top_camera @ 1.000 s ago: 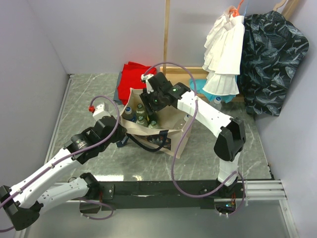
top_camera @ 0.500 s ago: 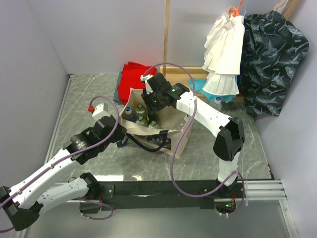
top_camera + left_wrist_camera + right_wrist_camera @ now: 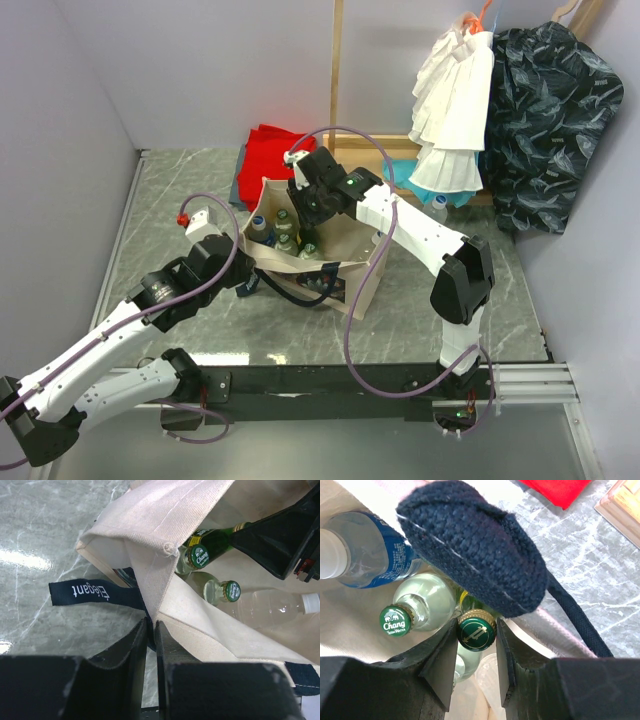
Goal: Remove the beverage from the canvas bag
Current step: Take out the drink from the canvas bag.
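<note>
Right jaws, wider before, now tight on the beverage cap [image 3: 476,631]; left jaws tight on the canvas bag [image 3: 170,510] rim.

Canvas bag [image 3: 200,615] coarse matt beige woven cloth, its handle [image 3: 470,545] thick ribbed navy webbing, inside it beverage bottle [image 3: 476,633] glossy glass with shiny green metal cap plus clear smooth plastic water bottle [image 3: 360,550] with glossy blue label, under it table [image 3: 600,580] polished grey marble-look, behind it matt red cloth [image 3: 268,150].
</note>
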Controlling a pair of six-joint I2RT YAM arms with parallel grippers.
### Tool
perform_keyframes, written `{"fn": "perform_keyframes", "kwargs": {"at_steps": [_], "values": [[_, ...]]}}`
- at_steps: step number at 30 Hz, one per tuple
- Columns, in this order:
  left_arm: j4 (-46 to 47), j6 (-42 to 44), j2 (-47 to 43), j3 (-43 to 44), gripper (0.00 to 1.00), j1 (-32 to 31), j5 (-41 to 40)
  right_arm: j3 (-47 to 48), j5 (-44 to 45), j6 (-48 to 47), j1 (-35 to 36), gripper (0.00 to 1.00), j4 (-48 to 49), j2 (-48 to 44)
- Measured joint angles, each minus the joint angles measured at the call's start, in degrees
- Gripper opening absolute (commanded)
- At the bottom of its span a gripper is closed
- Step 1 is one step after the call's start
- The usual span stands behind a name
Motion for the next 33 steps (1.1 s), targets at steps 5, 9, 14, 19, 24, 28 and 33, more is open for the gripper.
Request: {"fn": "perform_keyframes", "kwargs": {"at_steps": [5, 9, 14, 19, 24, 28, 33], "values": [[0.0, -0.04, -0.11, 0.0, 0.18, 0.0, -0.2, 0.0, 0.0, 0.0, 0.0, 0.0, 0.07, 0.04], [0.0, -0.11, -0.44, 0.0, 0.18, 0.0, -0.24, -0.02, 0.09, 0.15, 0.0, 0.0, 0.42, 0.04], [0.0, -0.2, -0.44, 0.0, 0.18, 0.0, -0.35, -0.7, 0.37, 0.39, 0.0, 0.0, 1.29, -0.31], [0.0, -0.2, -0.44, 0.0, 0.18, 0.0, -0.35, -0.87, 1.31, 0.68, 0.22, 0.0, 1.29, -0.61], [0.0, -0.17, -0.44, 0.0, 0.17, 0.0, -0.35, -0.87, 2.86, 1.31, 0.39, 0.0, 0.87, -0.87], [-0.02, -0.17, -0.42, 0.0, 0.17, 0.0, -0.35, -0.87, 3.89, 1.49, 0.63, 0.0, 0.11, -1.22], [0.0, -0.17, -0.42, 0.0, 0.17, 0.0, -0.33, -0.87, 4.79, 1.66, 0.66, 0.0, -0.63, -2.14]]}}
